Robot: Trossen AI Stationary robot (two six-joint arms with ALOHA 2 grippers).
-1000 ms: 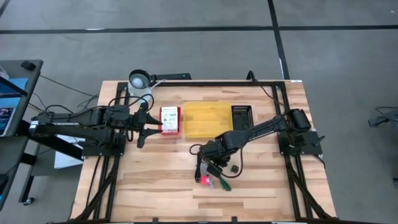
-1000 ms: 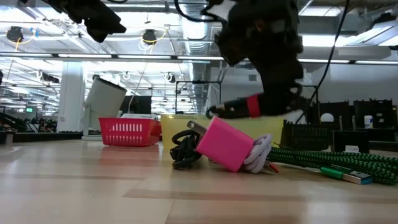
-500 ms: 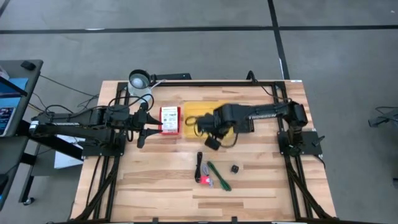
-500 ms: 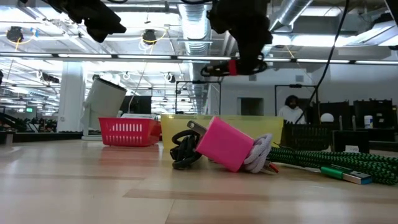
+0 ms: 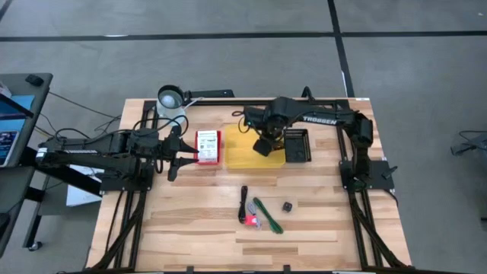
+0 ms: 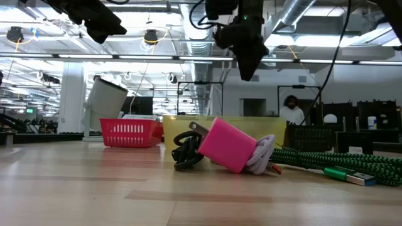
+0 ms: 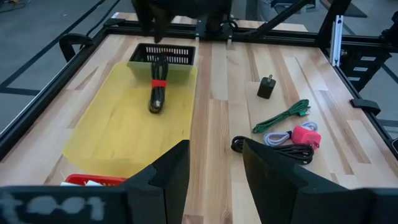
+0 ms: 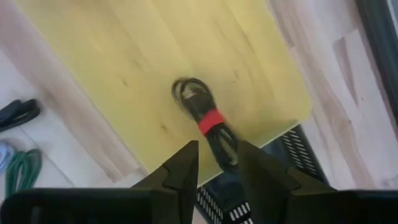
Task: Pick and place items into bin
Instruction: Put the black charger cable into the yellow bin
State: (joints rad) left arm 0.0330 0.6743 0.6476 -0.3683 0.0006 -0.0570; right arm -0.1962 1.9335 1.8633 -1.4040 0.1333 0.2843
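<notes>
Hanging high over the yellow bin [image 5: 247, 152], the right gripper [image 5: 261, 144] has its fingers apart and holds nothing. Right under it, inside the bin, lies a black cable bundle [image 8: 207, 129] with a red band around its middle. So that one looks done.

More items wait on the bare wood, well apart from the bin, toward the front of the table. I can see a green cable [image 7: 283, 116], a black cable [image 7: 277, 150], a small pink plug [image 7: 305, 135] with a pale cord, and a little black cube [image 5: 288, 206] off to one side.

What matters next, I think, is this: the pile lies away from the right gripper, toward the front of the table. The right arm would have to swing back there. The green cable is long and thin and lies slanted, so the fingers should close across it, not along it.

The left gripper [image 7: 211, 180] waits beside a red basket [image 5: 207, 148], fingers apart, also empty. Both arms look about equally far from the pile.
</notes>
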